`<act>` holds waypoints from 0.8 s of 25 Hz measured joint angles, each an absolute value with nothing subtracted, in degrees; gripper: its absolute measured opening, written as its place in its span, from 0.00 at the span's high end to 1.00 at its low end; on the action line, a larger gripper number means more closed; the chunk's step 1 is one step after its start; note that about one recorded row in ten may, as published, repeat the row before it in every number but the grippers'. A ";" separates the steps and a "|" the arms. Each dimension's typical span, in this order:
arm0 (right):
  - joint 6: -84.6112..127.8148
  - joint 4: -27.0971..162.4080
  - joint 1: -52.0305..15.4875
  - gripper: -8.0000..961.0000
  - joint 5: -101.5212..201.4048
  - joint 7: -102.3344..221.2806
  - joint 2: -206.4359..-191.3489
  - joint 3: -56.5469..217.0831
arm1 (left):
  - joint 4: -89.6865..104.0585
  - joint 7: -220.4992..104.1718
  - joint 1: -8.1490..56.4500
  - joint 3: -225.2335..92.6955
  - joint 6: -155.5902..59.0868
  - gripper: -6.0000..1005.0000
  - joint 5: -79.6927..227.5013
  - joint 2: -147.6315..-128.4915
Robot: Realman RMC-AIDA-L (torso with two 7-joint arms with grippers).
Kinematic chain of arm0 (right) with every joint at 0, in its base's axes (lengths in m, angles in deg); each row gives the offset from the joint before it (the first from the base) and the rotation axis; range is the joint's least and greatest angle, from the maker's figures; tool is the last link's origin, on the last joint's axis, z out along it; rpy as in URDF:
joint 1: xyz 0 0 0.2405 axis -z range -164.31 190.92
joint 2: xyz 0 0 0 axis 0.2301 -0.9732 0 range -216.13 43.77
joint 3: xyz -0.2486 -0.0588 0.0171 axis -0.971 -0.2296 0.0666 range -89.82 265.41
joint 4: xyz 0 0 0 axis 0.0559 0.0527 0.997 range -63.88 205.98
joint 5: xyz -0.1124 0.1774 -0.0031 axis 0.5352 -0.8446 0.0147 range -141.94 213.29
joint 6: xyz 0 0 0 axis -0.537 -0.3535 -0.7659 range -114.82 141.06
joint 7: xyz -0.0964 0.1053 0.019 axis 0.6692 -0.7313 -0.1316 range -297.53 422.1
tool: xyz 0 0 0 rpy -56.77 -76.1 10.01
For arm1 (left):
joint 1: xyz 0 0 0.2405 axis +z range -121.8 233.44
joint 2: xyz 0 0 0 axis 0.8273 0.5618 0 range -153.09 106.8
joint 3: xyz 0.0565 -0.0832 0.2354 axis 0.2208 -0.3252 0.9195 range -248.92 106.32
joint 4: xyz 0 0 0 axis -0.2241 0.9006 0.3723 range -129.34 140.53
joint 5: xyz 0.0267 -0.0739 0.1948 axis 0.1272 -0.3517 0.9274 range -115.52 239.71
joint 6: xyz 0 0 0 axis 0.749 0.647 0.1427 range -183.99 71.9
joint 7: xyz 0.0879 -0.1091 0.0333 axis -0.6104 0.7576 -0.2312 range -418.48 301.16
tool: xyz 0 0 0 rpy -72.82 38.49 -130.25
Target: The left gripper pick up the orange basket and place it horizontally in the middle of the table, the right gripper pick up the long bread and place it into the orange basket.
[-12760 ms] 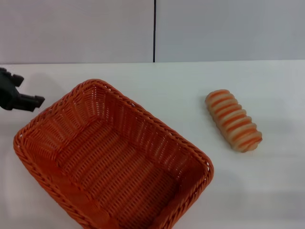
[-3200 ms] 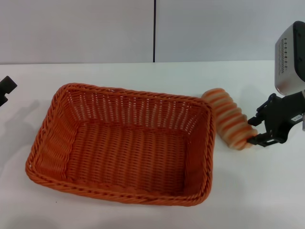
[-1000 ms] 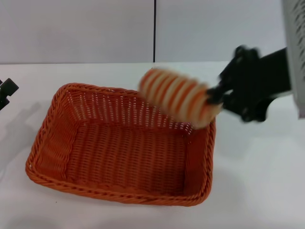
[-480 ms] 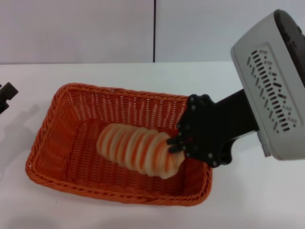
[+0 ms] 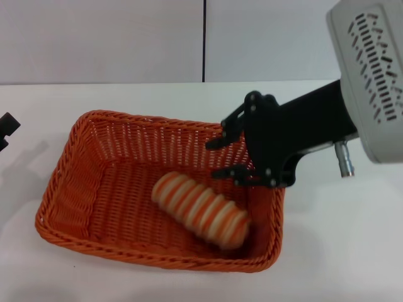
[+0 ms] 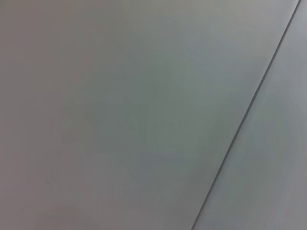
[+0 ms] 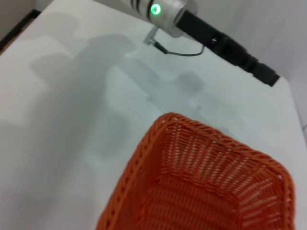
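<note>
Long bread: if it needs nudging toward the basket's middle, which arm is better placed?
Right, probably. The right end effector hangs barely open just above the long bread inside the orange basket; the left end effector sits off at the table's edge.

The left gripper (image 5: 6, 129) is cut off by the head view's left edge so its fingers cannot be read, the right wrist view crops the orange basket (image 7: 201, 187), and the left wrist view shows only blank grey panels.
</note>
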State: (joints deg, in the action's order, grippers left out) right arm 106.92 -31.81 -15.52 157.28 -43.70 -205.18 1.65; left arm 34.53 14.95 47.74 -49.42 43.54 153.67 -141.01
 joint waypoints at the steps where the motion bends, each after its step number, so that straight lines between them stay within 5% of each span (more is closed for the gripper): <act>1: 106.55 -31.93 -15.40 0.83 157.29 -43.69 -205.19 2.12 | 34.60 14.94 47.74 -49.42 43.47 0.20 153.67 -141.01; 10: 103.13 -28.02 -10.34 0.43 142.89 -40.33 -205.15 22.37 | 34.58 11.18 47.46 -52.51 43.12 0.20 153.58 -140.97; 20: 111.15 2.17 -3.36 0.36 118.99 -21.29 -204.93 44.25 | 32.82 5.38 47.82 -61.16 43.55 0.20 153.58 -141.07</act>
